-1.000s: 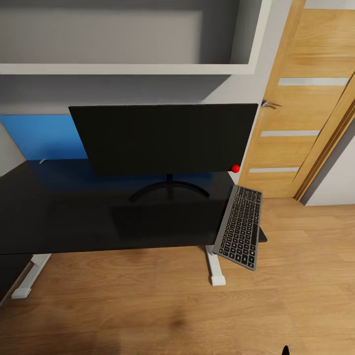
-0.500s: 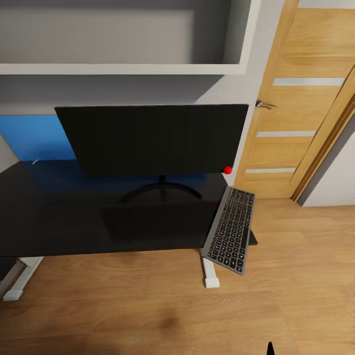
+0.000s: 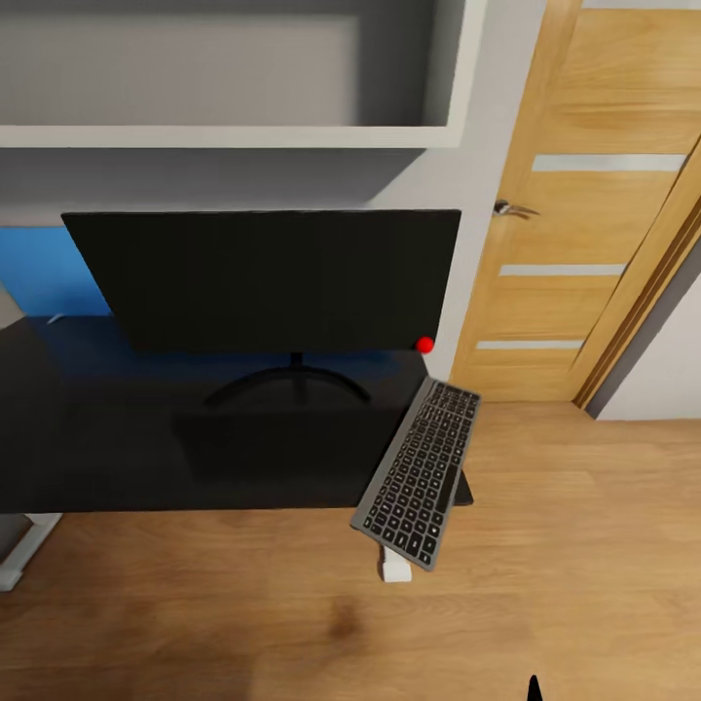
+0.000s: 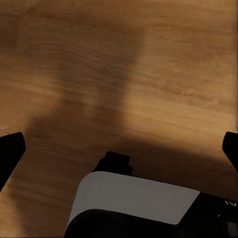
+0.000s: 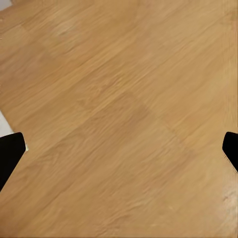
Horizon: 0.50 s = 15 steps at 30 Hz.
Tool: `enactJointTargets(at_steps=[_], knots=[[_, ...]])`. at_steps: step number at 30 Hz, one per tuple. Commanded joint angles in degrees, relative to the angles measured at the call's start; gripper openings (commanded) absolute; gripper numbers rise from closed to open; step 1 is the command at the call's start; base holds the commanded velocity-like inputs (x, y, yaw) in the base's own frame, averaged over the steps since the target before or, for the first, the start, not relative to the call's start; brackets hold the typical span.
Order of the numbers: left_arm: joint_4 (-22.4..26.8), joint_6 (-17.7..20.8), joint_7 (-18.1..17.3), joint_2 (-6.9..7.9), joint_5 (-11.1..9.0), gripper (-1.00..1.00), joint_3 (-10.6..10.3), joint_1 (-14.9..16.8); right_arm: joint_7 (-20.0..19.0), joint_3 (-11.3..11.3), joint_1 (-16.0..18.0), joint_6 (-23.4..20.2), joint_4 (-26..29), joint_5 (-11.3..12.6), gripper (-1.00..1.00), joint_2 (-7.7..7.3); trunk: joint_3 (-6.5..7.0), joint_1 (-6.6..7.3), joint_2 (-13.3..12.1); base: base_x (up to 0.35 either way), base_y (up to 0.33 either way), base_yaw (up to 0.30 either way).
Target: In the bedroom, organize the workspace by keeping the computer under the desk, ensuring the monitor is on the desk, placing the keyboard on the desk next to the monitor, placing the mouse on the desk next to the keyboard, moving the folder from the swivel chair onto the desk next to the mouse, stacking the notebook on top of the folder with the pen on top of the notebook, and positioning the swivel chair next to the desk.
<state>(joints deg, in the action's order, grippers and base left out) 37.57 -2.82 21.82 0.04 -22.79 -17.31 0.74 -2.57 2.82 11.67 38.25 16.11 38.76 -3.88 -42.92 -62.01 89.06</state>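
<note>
**Keyboard overhanging the table corner**

The keyboard [image 3: 419, 474] lies skewed across the table's [image 3: 117, 458] end corner, its near end jutting over the floor [image 3: 584, 545], ahead of and well apart from both tools. A nudge from the base or an arm could tip it off. The monitor [image 3: 263, 280] stands upright on the table beyond it. The left tool [image 4: 119, 148] and right tool [image 5: 119, 148] both hang released, fingers wide, grasping nothing above bare planks. Open floor lies toward the door [image 3: 594, 224]; the table edge crowds the other side.
</note>
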Motion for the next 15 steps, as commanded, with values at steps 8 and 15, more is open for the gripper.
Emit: enactJointTargets(at_steps=[8, 15], knots=[[-0.89, -0.66, 0.42, -0.06, -0.45, 1.0, -0.35, 0.05, -0.24, 0.14, 0.02, 0.15, 0.02, 0.17, 1.0, 0.11, 0.15, 0.0, 0.02, 0.0, -0.302, 0.188], [-0.92, -0.84, 0.42, -0.04, -0.42, 1.0, -0.35, 0.05, -0.24, 0.15, 0.02, 0.21, 0.05, 0.09, 1.0, 1.08, 0.64, 0.0, 0.02, -0.027, -0.053, 0.166]])
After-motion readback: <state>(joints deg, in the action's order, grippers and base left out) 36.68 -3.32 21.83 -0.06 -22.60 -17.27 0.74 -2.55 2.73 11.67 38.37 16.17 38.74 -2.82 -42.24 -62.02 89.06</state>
